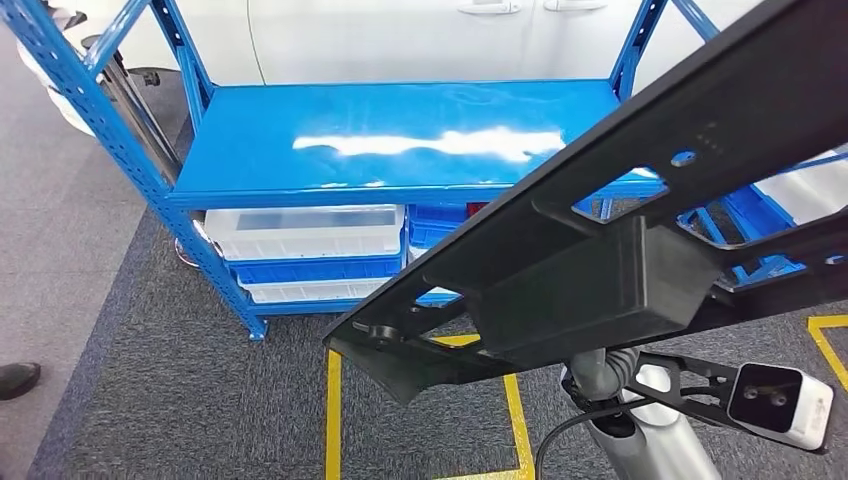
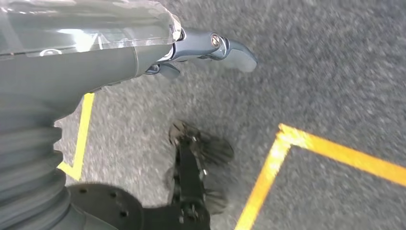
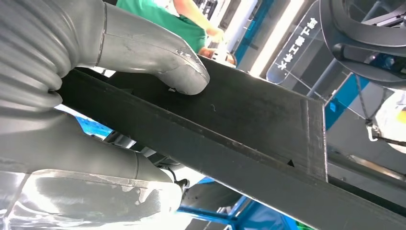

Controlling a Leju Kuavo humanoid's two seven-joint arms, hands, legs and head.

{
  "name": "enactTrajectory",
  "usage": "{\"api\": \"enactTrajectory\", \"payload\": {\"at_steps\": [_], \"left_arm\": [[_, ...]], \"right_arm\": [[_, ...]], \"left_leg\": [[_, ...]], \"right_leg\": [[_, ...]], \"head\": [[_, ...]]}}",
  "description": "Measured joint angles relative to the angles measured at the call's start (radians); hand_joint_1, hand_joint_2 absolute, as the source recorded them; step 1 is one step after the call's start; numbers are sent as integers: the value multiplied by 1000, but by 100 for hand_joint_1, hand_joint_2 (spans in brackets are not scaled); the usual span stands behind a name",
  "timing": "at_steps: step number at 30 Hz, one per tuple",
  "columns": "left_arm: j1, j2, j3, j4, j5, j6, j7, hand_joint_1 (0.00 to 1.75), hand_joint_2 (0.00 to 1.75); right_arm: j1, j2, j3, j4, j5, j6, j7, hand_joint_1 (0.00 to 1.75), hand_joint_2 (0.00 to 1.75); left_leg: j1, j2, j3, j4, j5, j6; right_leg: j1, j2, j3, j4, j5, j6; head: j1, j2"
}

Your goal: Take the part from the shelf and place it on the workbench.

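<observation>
A long black plastic part [image 1: 590, 240], flat and beam-like with a matte finish, cut-out openings along its length and a boxy block on its underside, is lifted clear in front of the shelf and runs slantwise across the head view, from low centre up past the top right corner. Behind it stands one blue metal shelf rack [image 1: 390, 130] with perforated uprights; its glossy upper deck throws back white light, and below that deck sit what look like two translucent white bins with a blue one between them, stacked, though the part hides how many more lie to the right. The floor is dark grey speckled carpet [image 1: 150, 400] marked with yellow tape lines [image 1: 333, 420]. In the right wrist view the right hand [image 3: 143, 62] holds the part: a thick grey thumb [image 3: 177, 72] presses on its flat black face, and the ribbed grey cover sits close behind. A person in a green top [image 3: 167, 19] stands beyond it. In the left wrist view the left hand [image 2: 191, 50] hangs above the carpet with nothing in it, a finger stretched out straight and the others tucked partly from sight. A dark shoe [image 1: 18, 378] rests at the carpet's left edge.
</observation>
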Motion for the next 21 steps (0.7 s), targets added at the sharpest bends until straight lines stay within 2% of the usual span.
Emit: {"api": "enactTrajectory", "payload": {"at_steps": [1, 2, 3, 4, 5, 6, 7, 8, 10, 11, 12, 14, 15, 16, 17, 18, 20, 21], "left_arm": [[1, 0, 0, 0, -2, 0, 0, 0, 175], [1, -1, 0, 0, -3, 0, -1, 0, 175], [2, -1, 0, 0, -5, 0, -1, 0, 175], [2, -2, 0, 0, -7, 0, -2, 0, 175], [2, -4, 0, 0, -10, 0, -3, 0, 175], [2, -5, 0, 0, -12, 1, -5, 0, 175], [3, -6, 0, 0, -14, 2, -7, 0, 175], [3, -6, 0, 0, -14, 4, -10, 0, 175], [4, -6, 0, 0, -13, 7, -12, 0, 175], [4, -6, 0, 0, -12, 9, -13, 0, 175], [4, -6, 0, 0, -11, 13, -12, 0, 175], [5, -7, 1, 0, -7, 20, -10, 0, 175], [5, -7, 2, 0, -4, 22, -9, 0, 175], [6, -6, 4, 0, -2, 24, -8, 0, 175], [6, -6, 6, 0, -2, 24, -7, 0, 175], [7, -6, 8, 0, -1, 24, -7, 0, 175], [7, -6, 12, 0, 0, 24, -9, 0, 175], [8, -6, 13, 0, 0, 23, -10, 0, 175]], "right_arm": [[2, 0, -1, 3, 0, 1, 0, 175, 175], [3, 0, -1, 6, -1, 3, 0, 175, 175], [4, 0, -2, 9, -1, 4, 0, 175, 175], [4, 0, -2, 10, -1, 6, 0, 175, 175], [4, 0, -3, 11, 0, 7, 0, 175, 175], [5, 0, -5, 11, 1, 8, -1, 175, 175], [5, 0, -7, 11, 2, 8, -1, 175, 175], [7, 0, -9, 11, 3, 8, -1, 175, 175], [11, -1, -13, 11, 5, 8, -1, 175, 175], [12, -2, -14, 11, 5, 9, -1, 175, 175], [13, -2, -14, 11, 5, 11, -1, 175, 175], [16, -3, -14, 11, 8, 14, -1, 175, 175], [19, -4, -14, 11, 9, 15, -1, 175, 175], [22, -4, -14, 11, 11, 16, -1, 175, 175], [24, -4, -14, 11, 11, 18, -1, 175, 175], [27, -4, -15, 11, 11, 22, -1, 175, 175], [28, -4, -17, 11, 11, 34, -1, 175, 175], [29, -4, -19, 11, 11, 41, -1, 175, 175]], "left_leg": [[-2, 0, -17, 2, 12, 0], [-3, 0, -36, 5, 23, -1], [-4, 0, -53, 10, 33, -3], [-4, 0, -68, 15, 42, -5], [-5, 0, -81, 21, 49, -9], [-6, 0, -89, 25, 56, -13], [-6, 0, -93, 26, 62, -18], [-5, 0, -95, 25, 69, -25], [-3, 0, -99, 25, 74, -37], [-2, -1, -106, 39, 58, -43], [0, -3, -118, 70, 26, -48], [5, -4, -157, 193, -64, -58], [7, -4, -174, 256, -93, -62], [8, -4, -180, 298, -103, -66], [10, -4, -168, 299, -92, -68], [12, -4, -134, 261, -70, -69], [13, -6, -33, 112, -33, -65], [11, -8, 3, 53, -26, -60]], "right_leg": [[0, 0, 2, 36, 2, 0], [1, 0, 20, 39, 23, -1], [1, 0, 56, 7, 52, -4], [3, 0, 107, -56, 70, -9], [6, -1, 162, -133, 71, -13], [10, -2, 205, -197, 61, -18], [14, -2, 232, -242, 48, -22], [18, -2, 240, -264, 41, -27], [16, -2, 234, -274, 55, -40], [14, -4, 229, -277, 65, -48], [11, -5, 223, -281, 76, -53], [12, -6, 206, -281, 92, -59], [13, -6, 196, -280, 99, -58], [13, -6, 187, -278, 105, -57], [12, -6, 178, -276, 110, -54], [12, -6, 171, -274, 115, -52], [11, -6, 159, -267, 120, -45], [11, -6, 156, -265, 122, -41]], "head": [[0, 0], [0, 0], [0, 0], [0, 0], [0, 0], [0, 0], [0, 0], [0, 0], [0, 0], [0, 0], [0, 0], [0, 0], [0, 0], [0, 0], [0, 0], [0, 0], [0, 0], [0, 0]]}}
